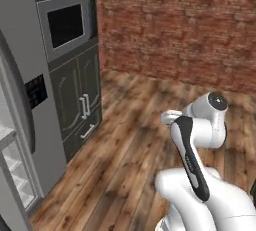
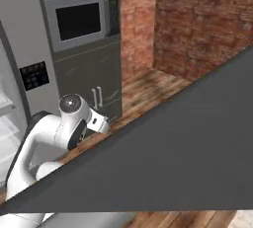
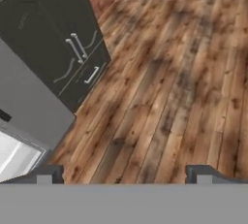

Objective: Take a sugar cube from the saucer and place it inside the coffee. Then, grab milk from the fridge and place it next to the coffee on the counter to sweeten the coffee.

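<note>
While the gripper (image 3: 124, 175) hangs with its fingers spread wide and empty over bare wood floor (image 3: 164, 82), the fridge (image 1: 30, 125) stands left, door open onto white shelves. Dark cabinets (image 1: 80, 100) adjoin it. No writing is legible.

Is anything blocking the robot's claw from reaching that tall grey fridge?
Nothing visible. The open gripper hangs over bare wooden floor, and the tall grey fridge stands to its left with its white inner shelves exposed.
</note>
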Motion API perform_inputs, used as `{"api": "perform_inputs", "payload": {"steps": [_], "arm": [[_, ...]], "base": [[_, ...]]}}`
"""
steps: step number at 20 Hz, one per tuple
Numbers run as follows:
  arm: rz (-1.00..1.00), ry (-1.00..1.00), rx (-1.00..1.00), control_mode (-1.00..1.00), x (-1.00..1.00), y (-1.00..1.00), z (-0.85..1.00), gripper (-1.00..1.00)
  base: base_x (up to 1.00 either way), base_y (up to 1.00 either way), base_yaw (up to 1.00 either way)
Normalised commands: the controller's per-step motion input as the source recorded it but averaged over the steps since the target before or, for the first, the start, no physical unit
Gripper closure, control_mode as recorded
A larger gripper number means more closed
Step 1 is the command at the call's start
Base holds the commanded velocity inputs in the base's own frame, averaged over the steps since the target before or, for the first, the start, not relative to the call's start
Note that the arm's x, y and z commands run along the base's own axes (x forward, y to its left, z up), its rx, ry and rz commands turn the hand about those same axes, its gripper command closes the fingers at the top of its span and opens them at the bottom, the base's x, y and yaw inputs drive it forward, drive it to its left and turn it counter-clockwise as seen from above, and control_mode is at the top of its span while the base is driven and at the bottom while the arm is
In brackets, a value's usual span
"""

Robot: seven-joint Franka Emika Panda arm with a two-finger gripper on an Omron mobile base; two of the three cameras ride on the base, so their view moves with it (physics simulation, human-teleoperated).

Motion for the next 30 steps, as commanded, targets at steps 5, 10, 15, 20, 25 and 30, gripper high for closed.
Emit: {"api": "perform_inputs", "payload": {"steps": [5, 10, 15, 20, 25, 30], "arm": [[0.00, 0.00, 0.00, 1.00, 0.00, 0.00, 0.00, -1.00], [0.00, 0.00, 0.00, 1.00, 0.00, 0.00, 0.00, -1.00], [0.00, 0.00, 0.00, 1.00, 0.00, 0.00, 0.00, -1.00], [0.00, 0.00, 0.00, 1.00, 0.00, 0.00, 0.00, -1.00], [0.00, 0.00, 0.00, 1.00, 0.00, 0.00, 0.00, -1.00], [0.00, 0.00, 0.00, 1.00, 0.00, 0.00, 0.00, -1.00]], "base": [[0.95, -0.04, 0.61], [0.94, -0.09, 0.68], [0.89, -0.04, 0.67], [0.79, -0.06, 0.64], [0.51, -0.02, 0.54], [0.47, 0.14, 0.10]]}}
